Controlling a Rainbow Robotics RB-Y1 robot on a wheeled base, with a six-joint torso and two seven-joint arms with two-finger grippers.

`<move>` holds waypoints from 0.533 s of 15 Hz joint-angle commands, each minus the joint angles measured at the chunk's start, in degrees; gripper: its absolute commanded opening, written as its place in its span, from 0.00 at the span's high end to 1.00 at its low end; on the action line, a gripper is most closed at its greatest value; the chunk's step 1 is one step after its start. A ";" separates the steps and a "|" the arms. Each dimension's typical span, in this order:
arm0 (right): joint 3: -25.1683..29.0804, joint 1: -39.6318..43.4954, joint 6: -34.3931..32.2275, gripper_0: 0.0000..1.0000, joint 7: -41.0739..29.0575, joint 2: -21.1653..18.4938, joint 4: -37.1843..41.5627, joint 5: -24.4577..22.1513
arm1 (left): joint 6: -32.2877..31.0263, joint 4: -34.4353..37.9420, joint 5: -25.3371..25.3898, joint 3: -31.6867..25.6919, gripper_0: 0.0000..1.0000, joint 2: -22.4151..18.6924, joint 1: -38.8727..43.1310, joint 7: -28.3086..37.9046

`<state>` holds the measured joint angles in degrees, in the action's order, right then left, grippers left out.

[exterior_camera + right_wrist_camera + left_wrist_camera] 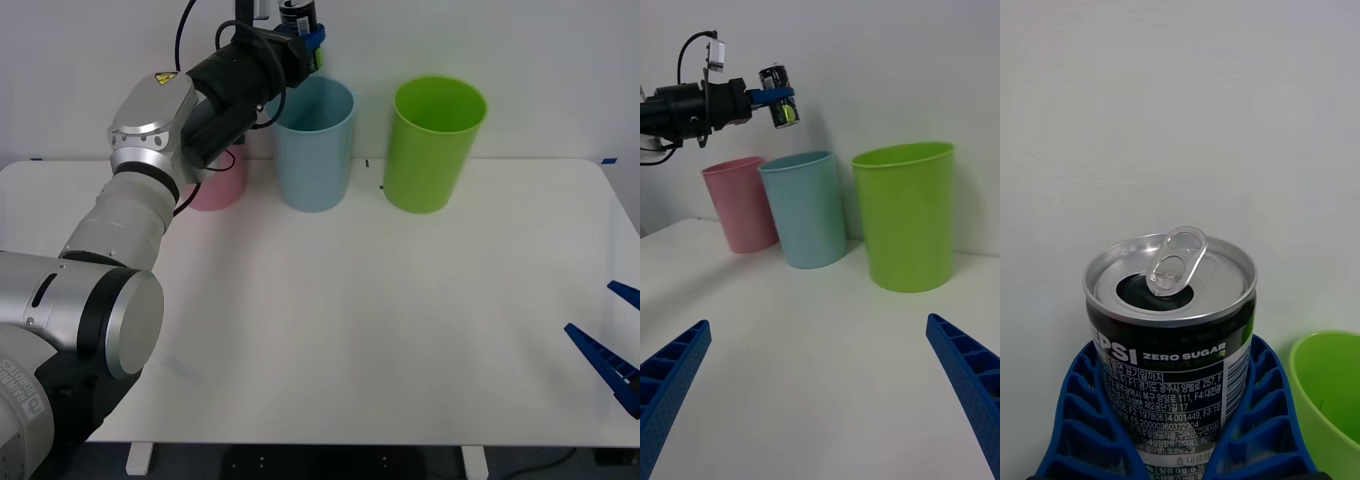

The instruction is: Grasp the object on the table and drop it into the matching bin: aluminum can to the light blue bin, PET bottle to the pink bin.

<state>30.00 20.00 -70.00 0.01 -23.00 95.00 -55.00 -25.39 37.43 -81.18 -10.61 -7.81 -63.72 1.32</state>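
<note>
High above the blue bin (314, 140), the left gripper (305, 30) holds the can (297, 12) in the air. The left arm (150, 150) is stretched far forward and up, from the big grey shoulder at the near left edge of the table (350, 320) to the back wall. Its black wrist points to the right, over the pink bin (218, 185).

From the right wrist view, the left gripper (776, 94) reaches sideways and its blue fingers (767, 93) squeeze the can (779, 96) around the middle. The can stands almost upright, tipped a little. A yellow-green mark shows on its side. It hangs above the blue bin (805, 210), near that bin's left rim, and does not touch it. The pink bin (739, 202) stands just beside the blue bin, and a green bin (906, 217) stands on the blue bin's other side.

From the left wrist view, the blue fingers (1082, 420) hug both sides of the can (1172, 337). The silver top is open, with the pull tab bent up. Part of the green bin (1330, 390) peeks in beside it.

Above the near right edge of the table, the right gripper (612, 340) hovers apart from everything. Its two blue fingers (970, 382) are spread wide and hold nothing.
</note>
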 commanded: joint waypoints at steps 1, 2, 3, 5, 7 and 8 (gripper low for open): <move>0.00 0.00 0.00 0.00 -0.01 0.00 0.00 0.00 | -0.01 0.01 0.06 -0.03 0.22 -0.01 0.00 -0.08; 0.00 0.00 0.00 0.00 -0.01 0.00 0.00 0.00 | -0.01 0.01 0.06 0.06 0.00 -0.01 0.09 -0.35; 0.00 0.00 0.00 0.00 -0.01 0.00 0.00 0.00 | -0.01 0.01 0.23 -0.03 0.00 -0.01 0.00 -0.44; 0.00 0.00 0.00 0.00 -0.01 0.00 0.00 0.00 | -0.01 0.01 0.41 -0.03 0.00 -0.01 0.09 -0.35; 0.00 0.00 0.00 0.00 -0.01 0.00 0.00 0.00 | -0.10 0.01 0.67 -0.03 0.00 -0.01 0.09 -0.26; 0.00 0.00 0.00 0.00 -0.01 0.00 0.00 0.00 | -0.10 0.01 0.85 -0.03 0.00 -0.01 0.09 -0.26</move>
<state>30.00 20.00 -70.00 0.00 -23.00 95.00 -55.00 -25.45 37.43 -80.46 -10.63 -7.82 -63.65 1.04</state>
